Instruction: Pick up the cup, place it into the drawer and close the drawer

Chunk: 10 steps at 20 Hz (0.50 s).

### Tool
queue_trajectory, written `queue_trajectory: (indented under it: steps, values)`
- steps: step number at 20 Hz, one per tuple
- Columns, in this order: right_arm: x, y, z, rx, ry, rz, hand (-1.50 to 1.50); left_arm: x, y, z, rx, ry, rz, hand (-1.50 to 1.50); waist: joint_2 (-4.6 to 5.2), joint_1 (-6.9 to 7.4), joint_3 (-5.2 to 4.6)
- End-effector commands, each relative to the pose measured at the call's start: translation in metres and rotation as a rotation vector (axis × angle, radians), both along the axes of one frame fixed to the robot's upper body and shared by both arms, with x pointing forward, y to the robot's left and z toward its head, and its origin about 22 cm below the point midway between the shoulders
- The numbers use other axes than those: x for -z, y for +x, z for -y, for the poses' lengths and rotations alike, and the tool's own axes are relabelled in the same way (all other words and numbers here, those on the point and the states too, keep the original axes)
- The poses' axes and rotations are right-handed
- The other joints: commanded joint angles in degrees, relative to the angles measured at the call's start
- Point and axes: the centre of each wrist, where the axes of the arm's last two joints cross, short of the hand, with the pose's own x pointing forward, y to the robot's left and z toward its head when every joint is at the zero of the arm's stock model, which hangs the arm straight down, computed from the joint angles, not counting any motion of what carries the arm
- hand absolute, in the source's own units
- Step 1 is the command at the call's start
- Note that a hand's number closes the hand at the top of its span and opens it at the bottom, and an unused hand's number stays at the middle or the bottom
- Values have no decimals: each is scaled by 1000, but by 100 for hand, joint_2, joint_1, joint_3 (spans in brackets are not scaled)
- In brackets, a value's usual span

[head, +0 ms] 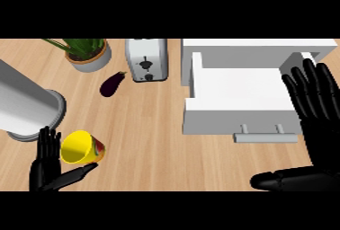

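On the counter: we saw light wood planks [153, 134] carrying everything named below.
Cup: we found the yellow cup [81, 147] at the near left, standing upright with its mouth facing up, a red patch on its right wall.
Left hand: our left hand [48, 164] stood just beside the cup, fingers straight up along its left rim and thumb stretched under it; it was released, not grasping anything.
Right hand: our right hand [315, 117] was spread flat at the right edge, fingers straight and pointing far, thumb stretched left at the near side; it was relaxed and lay over the drawer's right side.
Drawer: we noted the white drawer [232, 90] pulled out toward us, its handle [266, 136] on the near front, well apart from the cup.
Far left: we saw a potted plant [86, 51], a toaster [146, 59], an eggplant [112, 84].
Left edge: we saw a grey cylinder [26, 105], standing upright.
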Motion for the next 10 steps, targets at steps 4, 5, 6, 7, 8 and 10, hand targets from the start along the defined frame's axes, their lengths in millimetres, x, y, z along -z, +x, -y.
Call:
queue_trajectory:
  steps: [4, 5, 6, 7, 8, 10]
  values:
    - [1, 22, -4, 18, -8, -8, -150, 16, 11, 12, 41, -11, -8, -150, 4, 12, 1]
    - [-2, 13, 9, 10, -14, -5, -150, 11, 28, -13, 25, -9, 25, -150, 5, -10, -1]
    - [-2, -12, -3, 4, 0, 9, -150, 23, 3, 2, 50, -9, 10, -150, -1, -7, 0]
    - [11, 6, -16, -13, 1, 14, -150, 40, 15, 9, 50, -39, 17, -150, 10, -23, -4]
    - [-16, 2, -10, -1, 10, 10, -150, 31, 6, 12, 60, -23, 39, -150, 0, 0, -1]
    - [-14, 1, -7, 8, 20, 1, -150, 25, 19, -16, 37, -17, 42, -150, 2, -8, -1]
